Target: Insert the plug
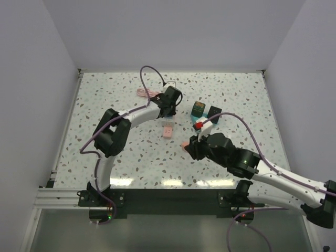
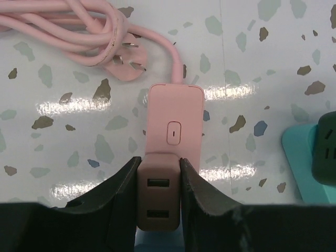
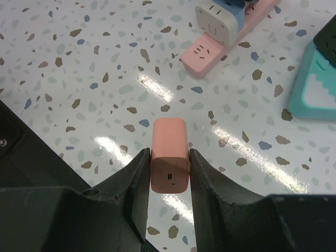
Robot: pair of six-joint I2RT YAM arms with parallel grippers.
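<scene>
The pink power strip [image 2: 176, 115] lies flat on the speckled table; its near end shows in the top view [image 1: 168, 133] and in the right wrist view [image 3: 202, 52]. The off-white plug [image 2: 158, 197] sits on the strip, a blue block behind it; it also shows in the top view [image 1: 168, 125] and the right wrist view [image 3: 214, 23]. My left gripper [image 2: 159, 181] is shut on a pink block from above. My right gripper [image 3: 170, 173] is shut on a small pink-orange block [image 3: 169, 139], held well above the table, right of the strip [image 1: 189, 144].
The strip's pink cable [image 2: 79, 31] lies coiled at the back [image 1: 147, 93]. A teal base with a dark cube [image 1: 198, 108] and a black cube [image 1: 214, 113] sits right of the strip. The teal base also shows in the wrist views [image 2: 302, 152] [image 3: 315, 89].
</scene>
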